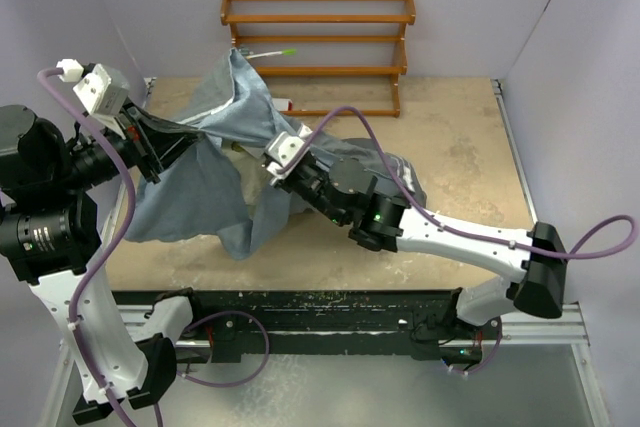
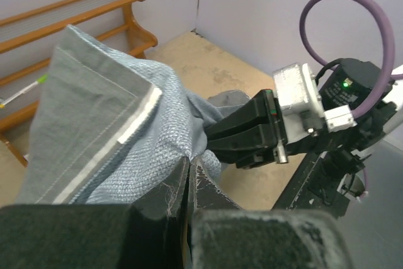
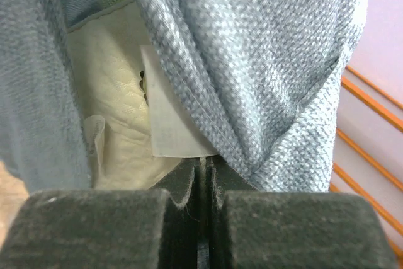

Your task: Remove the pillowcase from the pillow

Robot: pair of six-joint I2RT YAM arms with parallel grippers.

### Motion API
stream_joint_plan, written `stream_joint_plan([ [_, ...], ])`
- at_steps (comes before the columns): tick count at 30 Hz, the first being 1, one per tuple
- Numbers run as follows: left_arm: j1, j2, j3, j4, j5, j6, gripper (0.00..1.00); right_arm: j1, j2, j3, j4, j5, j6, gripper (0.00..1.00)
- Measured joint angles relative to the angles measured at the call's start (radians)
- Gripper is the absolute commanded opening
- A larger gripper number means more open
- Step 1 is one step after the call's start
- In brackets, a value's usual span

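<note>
The pillowcase (image 1: 215, 117) hangs lifted over the table's left half, its lighter blue-grey inside showing; a darker part (image 1: 400, 175) lies behind my right arm. My left gripper (image 1: 168, 142) is shut on a fold of the pillowcase (image 2: 126, 105), jaws pinched at its edge (image 2: 191, 162). My right gripper (image 1: 273, 175) reaches under the draped cloth. In the right wrist view it (image 3: 203, 160) is shut at the lower edge of the white tag (image 3: 167, 111) of the cream pillow (image 3: 119, 99), with pillowcase cloth (image 3: 264, 61) folded over it. The pillow is partly hidden.
A wooden slatted rack (image 1: 320, 37) stands against the back wall, with a white and green stick (image 1: 270, 52) on it. The tan table top (image 1: 460, 147) shows bare to the right of the arms. Grey walls enclose both sides.
</note>
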Motion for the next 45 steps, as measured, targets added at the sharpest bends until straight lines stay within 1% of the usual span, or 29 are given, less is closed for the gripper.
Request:
stream_joint_plan([
  [6,0.000,-0.023,0.000,0.024,-0.063,-0.003,0.00,-0.003,-0.100,-0.088,0.001,-0.086,0.083,0.00],
  [12,0.000,-0.032,-0.012,0.060,-0.178,-0.007,0.00,0.003,-0.140,-0.111,-0.017,-0.184,0.144,0.00],
  [16,0.000,-0.026,-0.024,0.074,-0.248,0.005,0.00,0.042,-0.167,-0.145,-0.027,-0.212,0.161,0.00],
  [19,-0.002,-0.010,-0.027,0.085,-0.269,-0.003,0.00,0.079,-0.168,-0.151,-0.033,-0.215,0.164,0.00],
  [22,-0.002,0.018,-0.027,0.103,-0.259,-0.058,0.00,0.124,-0.117,-0.121,-0.043,-0.208,0.163,0.00],
  [27,-0.002,0.060,-0.071,0.155,-0.241,-0.173,0.00,0.190,0.062,0.010,-0.040,-0.203,0.156,0.00],
  [30,-0.002,0.072,-0.104,0.138,-0.253,-0.171,0.00,0.211,0.102,0.017,-0.047,-0.189,0.138,0.00],
  [33,-0.002,0.070,-0.130,0.121,-0.284,-0.150,0.00,0.221,0.095,0.009,-0.062,-0.178,0.129,0.00],
  [36,-0.002,0.065,-0.142,0.122,-0.311,-0.150,0.00,0.230,0.045,-0.025,-0.079,-0.176,0.124,0.00],
  [39,-0.008,0.060,-0.150,0.132,-0.364,-0.147,0.00,0.236,-0.042,-0.089,-0.086,-0.170,0.124,0.00],
  [41,-0.010,0.054,-0.163,0.162,-0.446,-0.129,0.00,0.241,-0.124,-0.146,-0.099,-0.171,0.133,0.00],
  [45,-0.004,0.069,-0.171,0.285,-0.646,-0.077,0.00,0.296,-0.311,-0.292,-0.160,-0.196,0.162,0.00],
])
